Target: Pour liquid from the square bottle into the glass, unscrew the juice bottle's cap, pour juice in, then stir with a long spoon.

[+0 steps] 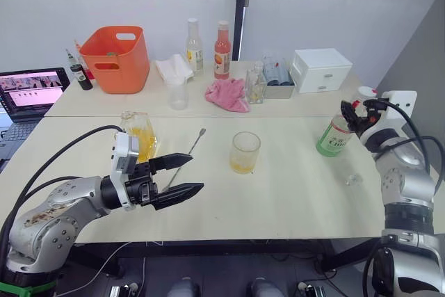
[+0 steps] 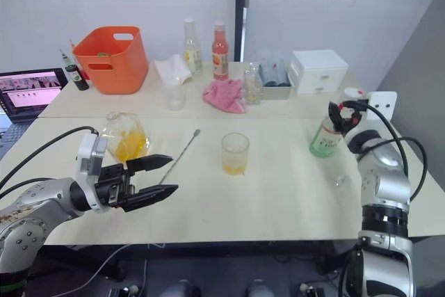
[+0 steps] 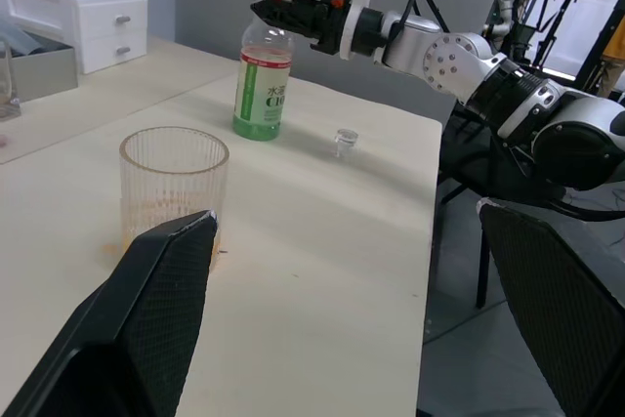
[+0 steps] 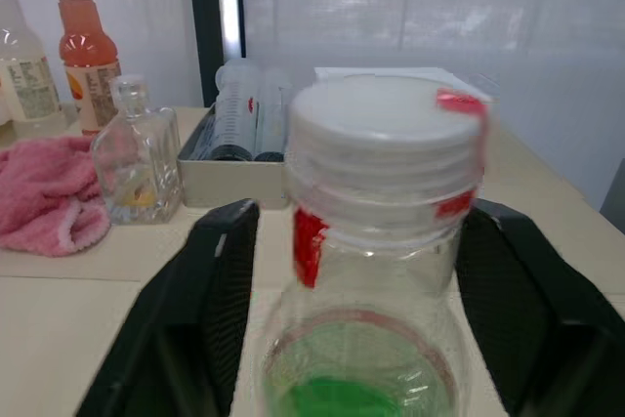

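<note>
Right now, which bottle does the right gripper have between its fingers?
The juice bottle with the green-and-white label, at the table's right edge. The right gripper straddles its neck, below the cap; the other bottles stand far back.

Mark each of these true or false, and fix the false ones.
1. The glass holds some yellow liquid at its bottom. True.
2. The cap is off the juice bottle. False: it sits on the neck.
3. The right gripper has its fingers on either side of the juice bottle's neck. True.
4. The left gripper grips the long spoon. False: its fingers are open and hold nothing; the spoon lies on the table.
</note>
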Controlling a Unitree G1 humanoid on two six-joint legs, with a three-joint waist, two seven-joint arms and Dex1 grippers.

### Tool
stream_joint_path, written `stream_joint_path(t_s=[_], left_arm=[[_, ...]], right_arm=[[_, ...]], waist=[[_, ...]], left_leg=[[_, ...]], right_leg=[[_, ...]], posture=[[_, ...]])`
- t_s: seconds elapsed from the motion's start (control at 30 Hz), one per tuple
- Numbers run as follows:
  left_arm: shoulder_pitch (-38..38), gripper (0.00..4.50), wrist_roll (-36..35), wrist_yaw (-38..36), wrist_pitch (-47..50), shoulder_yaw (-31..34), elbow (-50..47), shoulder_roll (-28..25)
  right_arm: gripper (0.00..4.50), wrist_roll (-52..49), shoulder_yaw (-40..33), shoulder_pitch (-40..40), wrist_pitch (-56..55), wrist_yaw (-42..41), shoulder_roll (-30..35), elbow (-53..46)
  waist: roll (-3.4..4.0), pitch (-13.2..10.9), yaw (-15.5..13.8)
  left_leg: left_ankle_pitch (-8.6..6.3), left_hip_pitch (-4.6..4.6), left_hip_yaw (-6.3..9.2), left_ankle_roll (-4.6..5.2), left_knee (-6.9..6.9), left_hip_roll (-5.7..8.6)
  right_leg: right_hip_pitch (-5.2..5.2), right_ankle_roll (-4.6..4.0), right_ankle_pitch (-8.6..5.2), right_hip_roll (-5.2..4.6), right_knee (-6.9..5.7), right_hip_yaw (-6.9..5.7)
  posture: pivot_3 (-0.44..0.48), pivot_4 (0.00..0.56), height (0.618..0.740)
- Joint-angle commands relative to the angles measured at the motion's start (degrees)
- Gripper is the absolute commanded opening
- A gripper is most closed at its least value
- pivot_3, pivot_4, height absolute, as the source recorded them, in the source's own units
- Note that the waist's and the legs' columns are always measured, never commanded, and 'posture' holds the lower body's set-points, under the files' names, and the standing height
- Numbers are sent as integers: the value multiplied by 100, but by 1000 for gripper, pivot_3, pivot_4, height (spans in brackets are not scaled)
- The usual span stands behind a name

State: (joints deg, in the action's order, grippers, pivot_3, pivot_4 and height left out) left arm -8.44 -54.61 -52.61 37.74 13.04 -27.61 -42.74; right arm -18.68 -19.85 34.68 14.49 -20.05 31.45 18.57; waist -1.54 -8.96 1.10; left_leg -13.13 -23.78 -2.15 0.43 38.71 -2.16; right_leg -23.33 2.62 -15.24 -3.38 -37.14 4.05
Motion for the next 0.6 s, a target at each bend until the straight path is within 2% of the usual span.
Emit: stream_joint_path(t_s=[0.03,0.17,0.47,0.6], left_arm=[[-111,4500,-54,-3,-6,19,-131,-33],[-125,4500,-34,-7,-16,-15,-118,-21],[-103,4500,24,16,-61,-33,-116,19],[-28,4500,39,45,-74,-27,-172,34]], right_arm=[[4464,-122,-18,24,342,-139,192,-473],[4464,-192,23,138,799,-336,398,-549],[4464,-437,-70,819,1441,-764,748,136],[3295,-348,-9,1013,1415,-822,792,386]], waist=[[0,0,1],[0,0,0],[0,0,4],[0,0,4]], left_leg=[[0,0,1,0,0,-1],[0,0,1,0,-1,-1],[0,0,0,0,-1,0],[0,-1,-1,0,-1,1]], right_leg=[[0,0,0,0,0,0],[-1,0,0,0,0,-1],[-1,0,0,1,3,-1],[-1,0,0,0,3,-1]], posture=[[0,150,715],[0,150,715],[0,150,715],[0,150,715]])
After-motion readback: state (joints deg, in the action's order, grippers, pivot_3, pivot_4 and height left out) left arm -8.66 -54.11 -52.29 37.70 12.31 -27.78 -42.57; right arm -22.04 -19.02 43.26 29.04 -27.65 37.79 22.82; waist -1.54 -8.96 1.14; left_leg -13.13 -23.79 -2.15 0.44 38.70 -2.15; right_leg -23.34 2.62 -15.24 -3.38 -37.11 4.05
